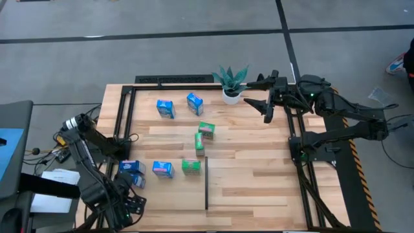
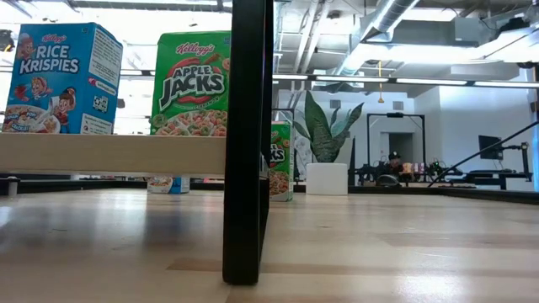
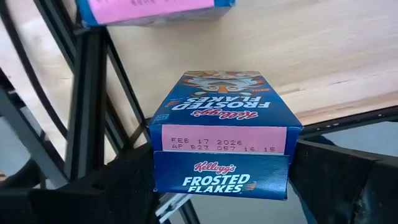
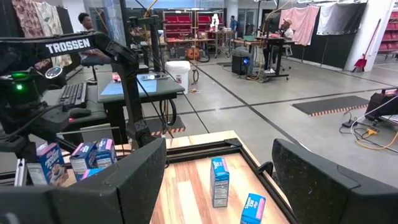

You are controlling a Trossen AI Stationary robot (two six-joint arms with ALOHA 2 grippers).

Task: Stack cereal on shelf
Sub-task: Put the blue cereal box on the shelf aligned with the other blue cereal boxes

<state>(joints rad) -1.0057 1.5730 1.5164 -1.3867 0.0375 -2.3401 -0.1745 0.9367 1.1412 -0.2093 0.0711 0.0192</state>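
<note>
Eight small cereal boxes are showing on the worktop (image 1: 259,175) from above, and none are stacked yet, so I judge the task to be at an early stage.

At the near left, the left claw (image 1: 132,183) is clamped on a blue Frosted Flakes box (image 3: 222,134), which is sitting between its dark fingers (image 3: 348,180) at the near-left corner, right over the black rail frame (image 1: 123,110). Another blue box (image 1: 130,167) is lying just beside it, its pink end showing in the left wrist view. Further right along the near row, a blue box (image 1: 163,169) and a green box (image 1: 191,166) are standing just left of the thin black divider strip (image 1: 206,183).

Toward the middle, two green boxes (image 1: 202,136) are sitting close together, and two blue boxes (image 1: 180,105) are standing farther back. A potted plant (image 1: 231,83) is standing at the far edge.

At the far right, the right claw (image 1: 264,98) is hovering beside the plant with its fingers apart and nothing between them.

Room looks generous: bare planks are stretching right of the divider. The left arm is working tight against the frame rail and cables, so lifting clear of that edge looks like the main snag risk.
</note>
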